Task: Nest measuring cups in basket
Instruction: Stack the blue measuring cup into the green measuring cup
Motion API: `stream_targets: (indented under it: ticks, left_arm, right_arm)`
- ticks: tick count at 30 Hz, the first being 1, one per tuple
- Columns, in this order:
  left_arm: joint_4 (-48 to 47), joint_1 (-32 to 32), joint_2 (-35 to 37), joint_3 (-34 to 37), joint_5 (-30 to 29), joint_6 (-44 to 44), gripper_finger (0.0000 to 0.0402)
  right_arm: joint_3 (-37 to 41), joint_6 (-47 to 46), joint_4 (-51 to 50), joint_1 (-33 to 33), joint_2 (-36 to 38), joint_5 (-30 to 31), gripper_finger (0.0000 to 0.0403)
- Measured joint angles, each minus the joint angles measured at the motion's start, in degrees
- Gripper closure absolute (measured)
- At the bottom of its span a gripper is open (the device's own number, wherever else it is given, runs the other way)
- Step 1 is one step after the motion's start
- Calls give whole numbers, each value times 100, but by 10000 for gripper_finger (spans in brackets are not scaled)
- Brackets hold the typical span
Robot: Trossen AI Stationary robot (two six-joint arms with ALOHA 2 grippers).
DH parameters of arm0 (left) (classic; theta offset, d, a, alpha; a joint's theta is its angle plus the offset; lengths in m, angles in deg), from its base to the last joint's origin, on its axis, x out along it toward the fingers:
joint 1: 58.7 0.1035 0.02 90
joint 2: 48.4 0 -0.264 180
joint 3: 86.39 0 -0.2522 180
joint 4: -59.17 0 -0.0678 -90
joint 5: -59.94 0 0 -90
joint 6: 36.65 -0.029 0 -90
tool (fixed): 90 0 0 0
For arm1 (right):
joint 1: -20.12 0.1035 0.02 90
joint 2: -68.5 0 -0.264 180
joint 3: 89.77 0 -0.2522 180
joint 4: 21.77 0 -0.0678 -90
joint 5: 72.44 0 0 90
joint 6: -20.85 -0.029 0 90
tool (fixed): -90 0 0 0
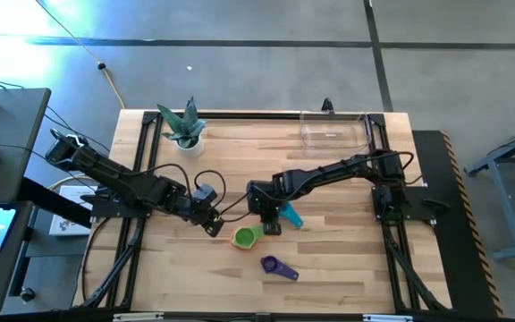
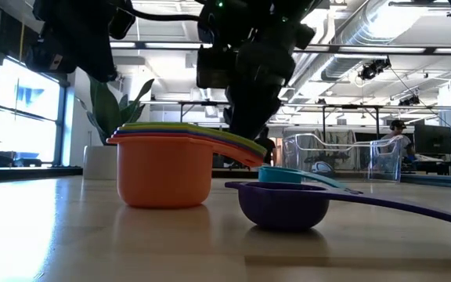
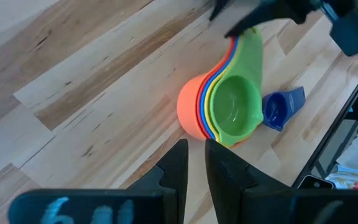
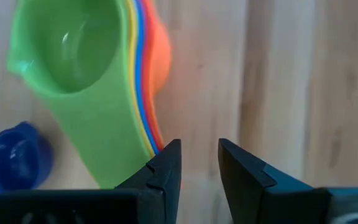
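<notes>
A pale wooden worktop (image 1: pixel 329 268) is seen from above, with two dark robot arms reaching toward its middle. A nested stack of measuring cups (image 1: pixel 246 237) sits near the centre: a green cup (image 3: pixel 234 106) on top, with yellow, blue and red rims showing as thin edges beneath it, and an orange cup (image 2: pixel 164 170) outermost at the bottom. How many cups lie inside the stack is hard to count, since only their edges show.

A purple cup (image 1: pixel 278 266) lies alone on the worktop, just in front of the stack and apart from it. A teal cup (image 1: pixel 291 215) lies beside the right arm; from above, that arm covers part of it. In the level view, its rim and part of its handle show behind the purple cup.

The left end effector (image 1: pixel 211 224) hovers just beside the stack, its fingers (image 3: pixel 178 171) slightly parted with a narrow gap and nothing between them. The right end effector (image 1: pixel 271 225) sits over the stack's handles, its fingers (image 4: pixel 166 165) also a little apart and empty; one fingertip is close to the handle edges, and contact cannot be judged.

The clear basket (image 1: pixel 333 131) stands at the far edge of the worktop, well apart from every cup. Its see-through walls are faint. A white pot with a green plant (image 1: pixel 184 127) stands at the far left.
</notes>
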Motion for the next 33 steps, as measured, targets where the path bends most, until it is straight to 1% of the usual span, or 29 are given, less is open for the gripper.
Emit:
stream_targets:
  ticks: [4, 12, 13, 17, 21, 27, 33]
  left_arm:
    - [-4, -1, 0, 0, 1, -3, 355]
    - [-4, 0, 0, 0, 0, -139, 355]
    - [-4, 0, 0, 0, 0, -146, 355]
    - [-4, 0, 0, 0, 0, -149, 355]
    - [-5, 0, 0, 0, 0, -216, 355]
    - [-11, 0, 0, 0, 0, -233, 355]
    - [-6, 0, 0, 0, -2, -229, 355]
  right_arm:
    - [0, -198, -22, 65, 0, -237, 305]
    - [0, -492, -25, 90, 0, -476, 306]
    - [0, -493, -30, 89, 0, -401, 306]
    - [0, -748, -205, 73, 46, 218, 306]
    - [0, -1022, -467, -17, 283, 605, 307]
    - [2, -991, -1073, -202, 755, 967, 307]
    - [2, -659, -1701, -526, 1083, 966, 307]
